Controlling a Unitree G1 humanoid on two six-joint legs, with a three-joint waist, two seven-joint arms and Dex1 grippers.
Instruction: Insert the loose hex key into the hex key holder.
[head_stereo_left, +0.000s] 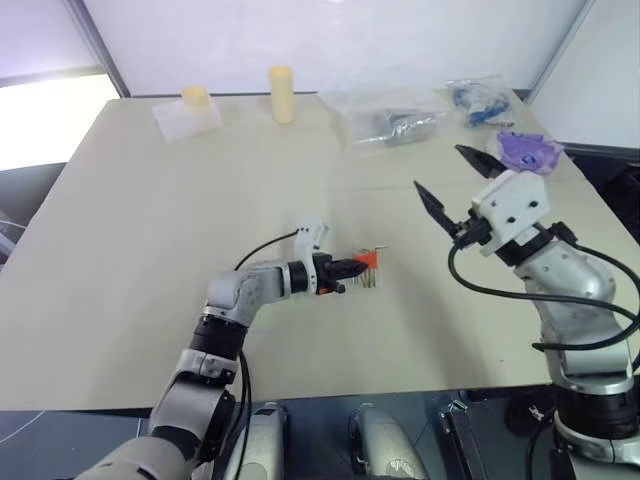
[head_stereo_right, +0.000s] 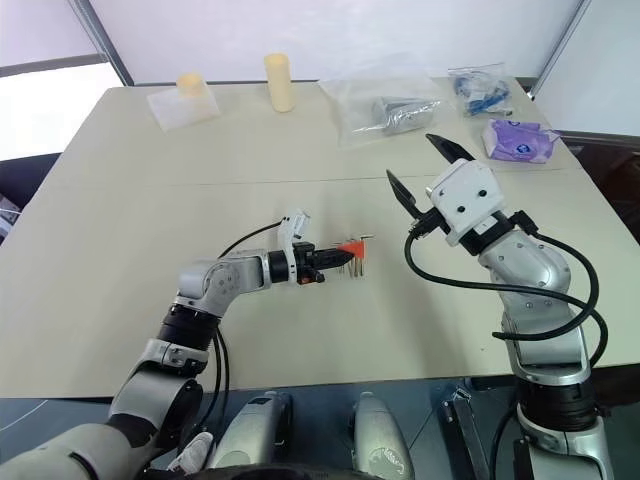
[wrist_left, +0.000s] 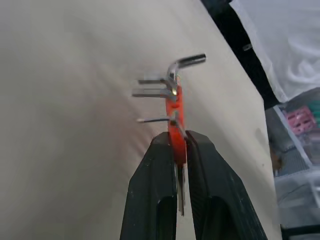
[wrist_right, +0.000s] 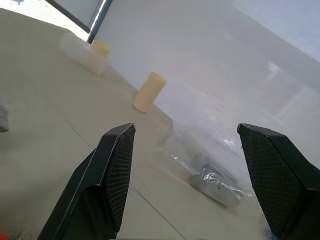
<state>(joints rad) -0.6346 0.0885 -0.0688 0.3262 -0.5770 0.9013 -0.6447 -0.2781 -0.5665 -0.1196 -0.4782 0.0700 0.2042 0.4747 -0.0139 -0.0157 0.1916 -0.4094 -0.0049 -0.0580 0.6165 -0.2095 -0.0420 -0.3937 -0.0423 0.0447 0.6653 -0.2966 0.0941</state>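
left gripper (head_stereo_left: 345, 268) clamps one hex key holder (head_stereo_left: 368, 259); four keys protrude.

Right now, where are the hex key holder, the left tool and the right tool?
hex key holder (wrist_left: 174, 107): left wrist view, red body.
left tool (wrist_left: 181, 142): left wrist view, between fingertips.
right tool (head_stereo_right: 417, 170): right eye view, nothing between fingertips.

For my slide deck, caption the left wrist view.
Left gripper clamps the red hex key holder, keys protruding, above the table.
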